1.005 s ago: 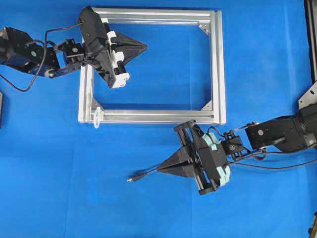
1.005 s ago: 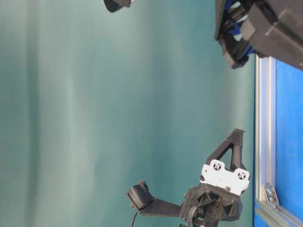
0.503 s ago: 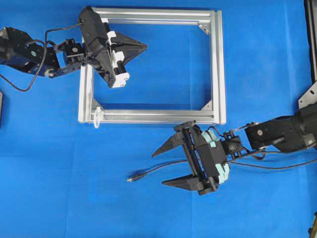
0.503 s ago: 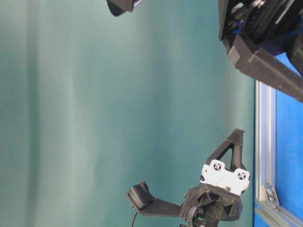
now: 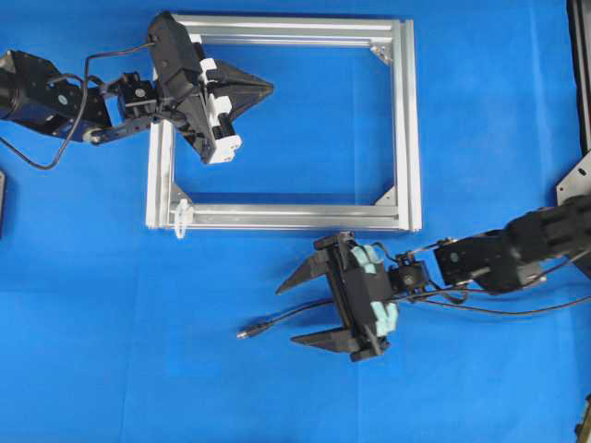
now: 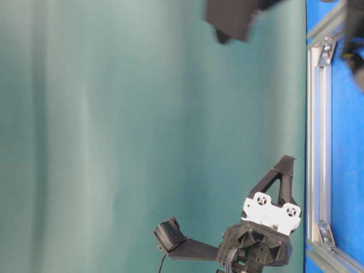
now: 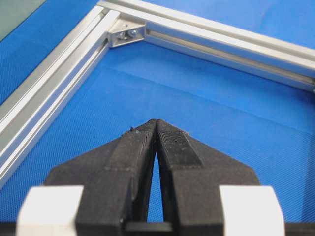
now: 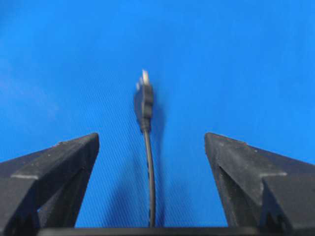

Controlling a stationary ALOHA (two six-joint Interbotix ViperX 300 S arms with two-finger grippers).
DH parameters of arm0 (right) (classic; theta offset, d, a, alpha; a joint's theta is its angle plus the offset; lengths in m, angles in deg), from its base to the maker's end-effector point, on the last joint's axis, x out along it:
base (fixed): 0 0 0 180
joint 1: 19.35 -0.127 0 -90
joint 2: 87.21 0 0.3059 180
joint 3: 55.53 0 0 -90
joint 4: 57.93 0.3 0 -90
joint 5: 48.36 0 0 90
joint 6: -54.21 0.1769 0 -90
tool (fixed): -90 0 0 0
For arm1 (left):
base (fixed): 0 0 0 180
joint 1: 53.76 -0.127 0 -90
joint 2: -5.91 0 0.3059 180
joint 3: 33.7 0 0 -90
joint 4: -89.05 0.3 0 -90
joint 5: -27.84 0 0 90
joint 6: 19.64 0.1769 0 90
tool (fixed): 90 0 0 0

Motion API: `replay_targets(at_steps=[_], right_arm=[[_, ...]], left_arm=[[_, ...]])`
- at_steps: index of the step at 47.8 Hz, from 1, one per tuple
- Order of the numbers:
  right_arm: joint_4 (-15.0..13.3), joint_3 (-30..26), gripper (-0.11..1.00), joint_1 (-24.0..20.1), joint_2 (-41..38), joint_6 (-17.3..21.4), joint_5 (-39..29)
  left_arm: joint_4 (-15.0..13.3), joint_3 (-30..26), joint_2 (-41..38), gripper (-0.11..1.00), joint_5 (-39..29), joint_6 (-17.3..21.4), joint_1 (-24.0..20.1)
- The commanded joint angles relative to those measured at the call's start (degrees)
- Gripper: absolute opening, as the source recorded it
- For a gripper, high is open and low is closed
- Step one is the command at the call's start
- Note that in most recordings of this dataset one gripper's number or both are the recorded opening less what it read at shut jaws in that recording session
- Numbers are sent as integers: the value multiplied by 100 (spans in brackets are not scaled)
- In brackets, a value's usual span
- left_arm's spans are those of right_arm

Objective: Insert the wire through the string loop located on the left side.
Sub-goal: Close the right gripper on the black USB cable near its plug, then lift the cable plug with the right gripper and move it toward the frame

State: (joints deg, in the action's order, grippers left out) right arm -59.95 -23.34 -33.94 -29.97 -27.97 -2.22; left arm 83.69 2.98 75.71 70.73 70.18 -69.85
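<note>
1. Blue cloth point(image 5: 480, 111) covered the table, with the silver aluminium frame point(image 5: 406, 129) lying flat on it.
2. Right gripper point(image 5: 294, 313) stood wide open, its jaws either side of the wire point(image 5: 277, 321), gripping nothing.
3. Wire's plug point(image 8: 143, 101) lay on the cloth, below the frame.
4. Left gripper point(image 5: 268, 89) was closed and empty, above the frame's interior.
5. White string loop point(image 5: 181, 219) hung at the frame's lower-left corner.

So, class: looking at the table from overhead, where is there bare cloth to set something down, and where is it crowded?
Bare cloth lies below the frame at lower left, left of the wire, and right of the frame. Inside the frame the right half is free; the left gripper fills its upper-left part. The crowded strip is under the frame's lower right, where the right gripper straddles the wire. The string loop hangs at the frame's lower-left corner.
</note>
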Motion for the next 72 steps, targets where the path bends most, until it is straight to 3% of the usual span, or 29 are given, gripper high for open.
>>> replay_targets(at_steps=[1,15,22,27,35,39,59,72], right_arm=[[70,-176,86,-18,-35,9,79],[79,-281,83,-18,-193,9,88],[79,-281,74,-18,-193,9,88],[70,-264,55,-18,-193,-9,88],[70,-255,10,18,-185,-18,88],[70,-246,-1,26,-193,-18,88],[53,-237,-1,18,-97,0,35],[53,-176,-1,0,378,-9,-378]], left_arm=[[18,-35,176,0,26,-9,-18],[18,0,176,0,26,-9,-18],[18,9,176,0,26,-9,-18],[18,18,176,0,26,-9,-9],[18,18,176,0,26,0,-18],[18,18,176,0,26,-9,-9],[18,18,176,0,26,0,-9],[18,18,176,0,26,-9,-18]])
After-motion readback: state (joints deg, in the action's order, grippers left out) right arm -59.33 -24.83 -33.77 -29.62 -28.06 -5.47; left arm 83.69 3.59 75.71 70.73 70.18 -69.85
